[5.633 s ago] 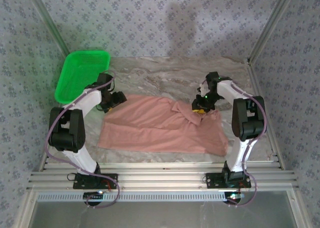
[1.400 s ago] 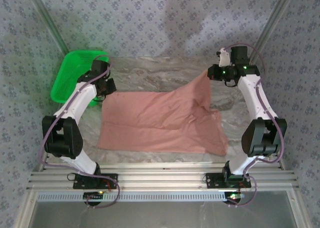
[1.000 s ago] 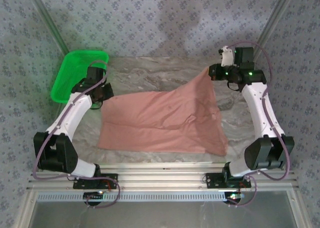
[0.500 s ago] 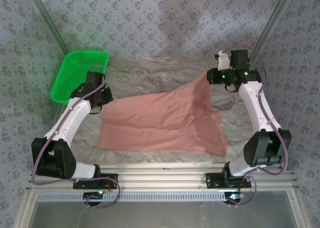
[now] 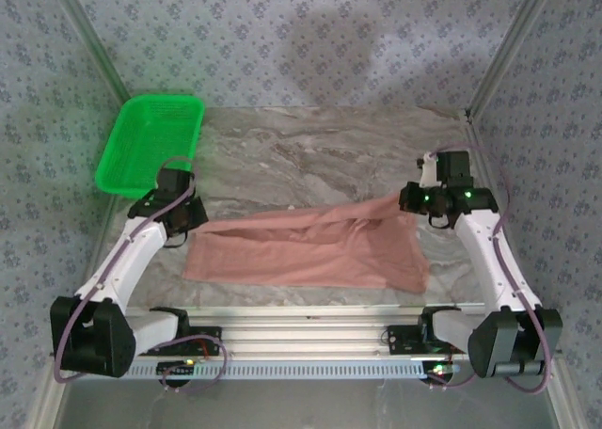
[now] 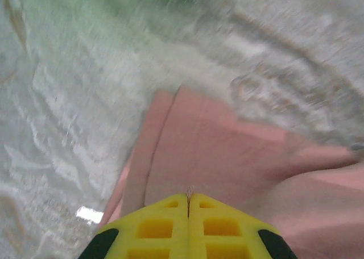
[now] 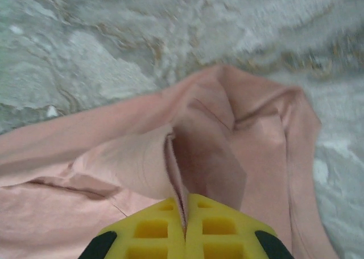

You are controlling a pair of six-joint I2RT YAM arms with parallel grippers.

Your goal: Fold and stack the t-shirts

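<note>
— Gripper check: what has the left gripper (image 5: 191, 218) got?
— Its yellow fingers (image 6: 165, 228) are pressed together on the t-shirt (image 5: 310, 252), a sliver of pink cloth pinched between them at the shirt's 9 o'clock corner.
— And the right gripper (image 5: 406, 199)?
— Clamped as well, with a fold of the same cloth caught between its fingers at the shirt's 2 o'clock corner.
— Where does the shirt lie?
— On the marbled surface (image 5: 310, 147), toward 6 o'clock. Its far edge is drawn between the two grippers, and the 4 o'clock end is bunched.
— Anything else?
— A green basket (image 5: 150, 142) at 10 o'clock, apart from the shirt.
</note>
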